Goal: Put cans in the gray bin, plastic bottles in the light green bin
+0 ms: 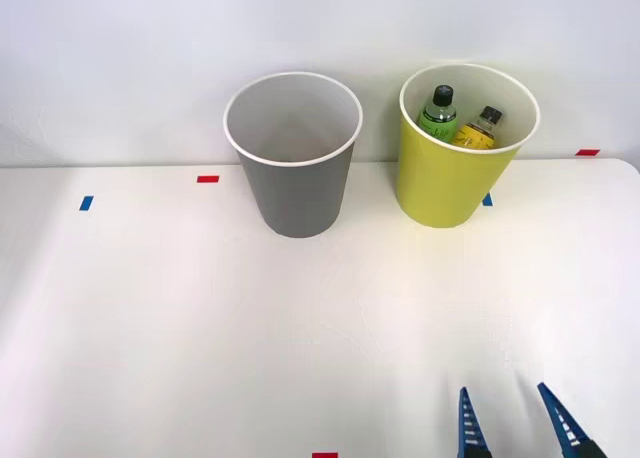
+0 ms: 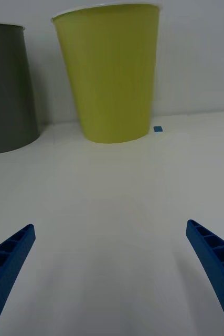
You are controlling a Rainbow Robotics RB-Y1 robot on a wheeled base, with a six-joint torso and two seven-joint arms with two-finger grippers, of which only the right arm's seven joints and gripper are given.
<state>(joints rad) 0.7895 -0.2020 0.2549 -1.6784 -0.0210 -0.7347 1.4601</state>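
The gray bin (image 1: 295, 178) (image 2: 7, 94) stands at the back middle of the white table, and its white inside looks bare. To its right stands the light green bin (image 1: 450, 183) (image 2: 112, 73). Two plastic bottles rest inside it: one with green liquid (image 1: 438, 113) and one with a yellow label (image 1: 478, 128), both black-capped. My right gripper (image 1: 508, 403) (image 2: 109, 233) hovers open near the table's front edge, well short of the bins, with nothing between its blue ribbed fingers (image 1: 467, 428). No cans are in view.
Small tape marks dot the table (image 1: 200, 328): red ones (image 1: 207, 179) at the back and front edge, blue ones (image 1: 86, 203) at the left and beside the green bin. A white wall stands close behind the bins.
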